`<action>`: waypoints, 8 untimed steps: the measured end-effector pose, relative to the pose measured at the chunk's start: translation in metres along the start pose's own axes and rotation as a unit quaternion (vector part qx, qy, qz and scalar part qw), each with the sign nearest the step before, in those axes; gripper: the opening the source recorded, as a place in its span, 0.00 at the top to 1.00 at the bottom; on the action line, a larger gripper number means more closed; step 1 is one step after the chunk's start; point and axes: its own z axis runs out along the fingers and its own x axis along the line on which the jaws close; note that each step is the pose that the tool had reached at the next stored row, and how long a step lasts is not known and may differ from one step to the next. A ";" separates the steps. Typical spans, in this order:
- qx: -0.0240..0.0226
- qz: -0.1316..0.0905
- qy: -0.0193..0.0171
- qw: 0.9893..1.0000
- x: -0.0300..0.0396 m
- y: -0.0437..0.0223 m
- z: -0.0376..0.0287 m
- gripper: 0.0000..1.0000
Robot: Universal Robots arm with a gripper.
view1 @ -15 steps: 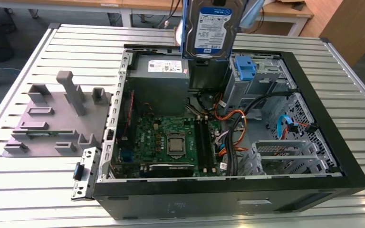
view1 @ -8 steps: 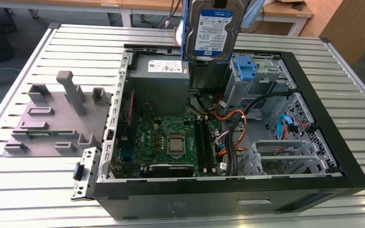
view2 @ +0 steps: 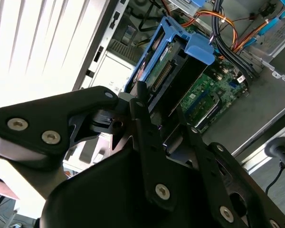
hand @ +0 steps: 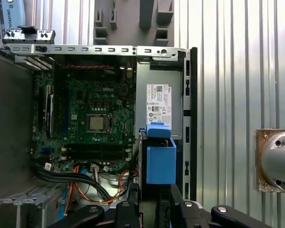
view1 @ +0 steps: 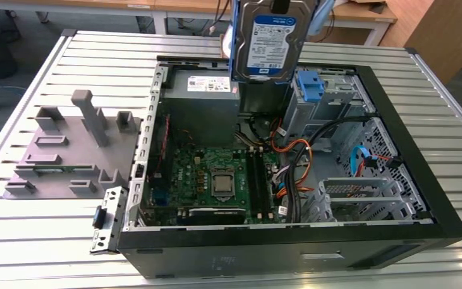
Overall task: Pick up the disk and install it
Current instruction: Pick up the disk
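The disk, a silver-grey drive with a white and blue label in a blue carrier, hangs upright above the far side of the open computer case. It is above the grey power supply and next to the blue latch piece. In the second wrist view my gripper is shut on the disk, its black fingers clamped on the carrier's sides. In the first wrist view the disk shows end-on over the power supply.
The case lies open on a slatted metal table. Inside are the motherboard, orange and black cables and a metal drive cage. A grey fixture with upright posts stands at the exterior view's left.
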 end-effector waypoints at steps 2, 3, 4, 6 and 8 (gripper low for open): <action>0.000 0.000 0.000 1.000 0.0024 0.0000 0.0000 0.65; 0.000 0.000 0.000 1.000 0.0035 0.0000 0.0000 0.65; 0.000 0.000 0.000 1.000 0.0046 0.0000 -0.0001 0.65; 0.000 0.000 0.000 1.000 0.0068 0.0000 -0.0001 0.65; 0.000 0.000 0.000 1.000 0.0090 0.0000 -0.0002 0.65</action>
